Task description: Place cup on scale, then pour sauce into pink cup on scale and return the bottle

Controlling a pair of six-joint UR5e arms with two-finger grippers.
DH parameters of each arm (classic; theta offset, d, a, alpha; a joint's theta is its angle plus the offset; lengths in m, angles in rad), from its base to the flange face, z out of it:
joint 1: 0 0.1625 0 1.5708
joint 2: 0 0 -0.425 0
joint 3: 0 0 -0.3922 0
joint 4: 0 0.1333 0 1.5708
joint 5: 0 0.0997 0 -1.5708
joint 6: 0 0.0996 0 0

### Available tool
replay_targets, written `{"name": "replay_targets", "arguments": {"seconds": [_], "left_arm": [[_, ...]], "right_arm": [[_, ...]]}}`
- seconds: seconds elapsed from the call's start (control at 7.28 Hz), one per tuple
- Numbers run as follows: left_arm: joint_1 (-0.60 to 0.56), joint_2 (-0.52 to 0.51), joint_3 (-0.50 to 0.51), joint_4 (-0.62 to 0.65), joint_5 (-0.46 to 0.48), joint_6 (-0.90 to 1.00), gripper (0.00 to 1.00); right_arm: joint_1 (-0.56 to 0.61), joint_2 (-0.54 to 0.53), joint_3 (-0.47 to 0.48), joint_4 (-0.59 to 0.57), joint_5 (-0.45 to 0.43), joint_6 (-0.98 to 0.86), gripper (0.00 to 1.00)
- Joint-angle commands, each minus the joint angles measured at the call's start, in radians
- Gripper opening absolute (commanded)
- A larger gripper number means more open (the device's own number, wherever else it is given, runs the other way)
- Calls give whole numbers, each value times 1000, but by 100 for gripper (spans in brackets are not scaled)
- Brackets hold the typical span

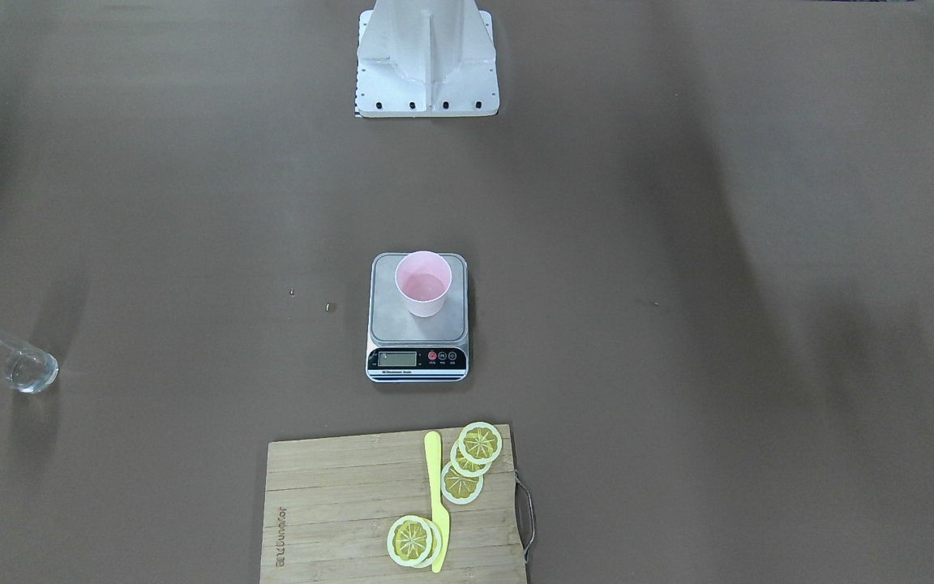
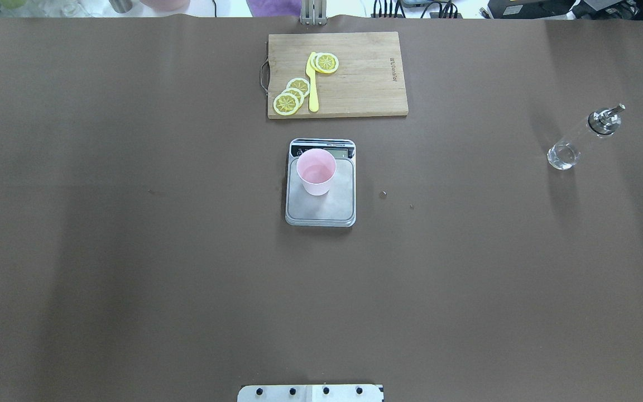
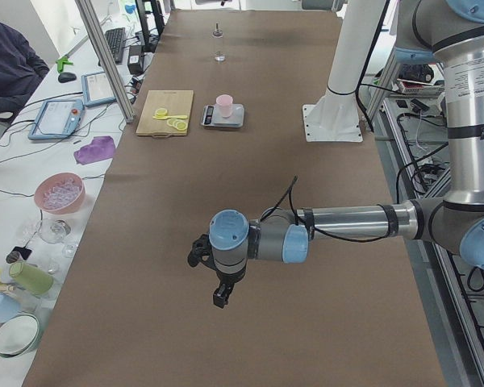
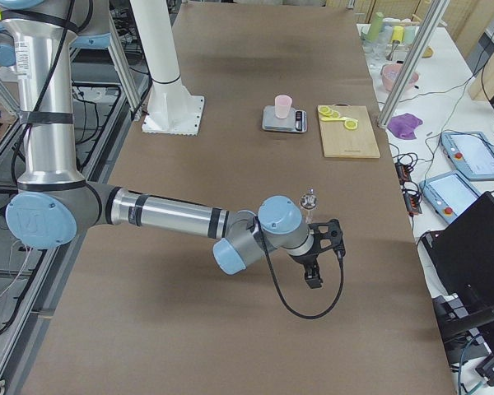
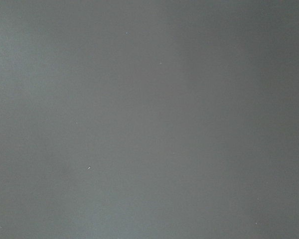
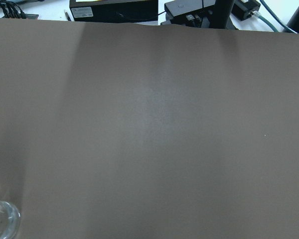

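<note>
Standing upright on the steel platform of the scale (image 1: 426, 328), the pink cup (image 1: 423, 284) sits mid-table, while the glass bottle (image 2: 578, 139) stands well apart on the robot's right. The left gripper (image 3: 219, 297) and right gripper (image 4: 313, 278) hang above the table (whether either claw is open or closed cannot be told).

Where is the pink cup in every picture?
Front-facing: cup in the middle, on the scale.
Overhead: cup in the middle, a little above centre.
Exterior left: cup far off, top middle.
Exterior right: cup far off, top, right of centre.
Left wrist: not in it.
Right wrist: not in it.
Shared landmark: the scale under it, next to the cutting board.
</note>
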Motion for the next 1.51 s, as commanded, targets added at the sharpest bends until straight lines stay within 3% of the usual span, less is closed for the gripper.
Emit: {"name": "replay_targets", "arguments": {"seconds": [0.0, 0.14, 0.41, 0.55, 0.69, 0.96, 1.1, 1.37], "left_arm": [[0, -3, 4, 0, 2, 0, 98], [0, -6, 6, 2, 3, -1, 98], [0, -9, 7, 5, 2, -1, 98], [0, -9, 9, 6, 2, -1, 98], [0, -9, 7, 8, 0, -1, 98], [0, -7, 3, 12, 0, -3, 98], [0, -4, 3, 12, 0, -3, 98], [0, -9, 6, 15, 0, -5, 98]], "right_arm": [[-44, 47, 47, -219, 15, -110, 100], [-46, 79, 94, -448, 26, -240, 100], [-29, 87, 298, -954, 17, -425, 100], [-26, 19, 359, -1062, -1, -427, 100], [-27, -88, 355, -947, -36, -427, 100], [-27, -161, 200, -625, -37, -418, 100], [-27, -164, 173, -556, -31, -418, 100], [-27, -167, 180, -559, -25, -416, 100]]}}
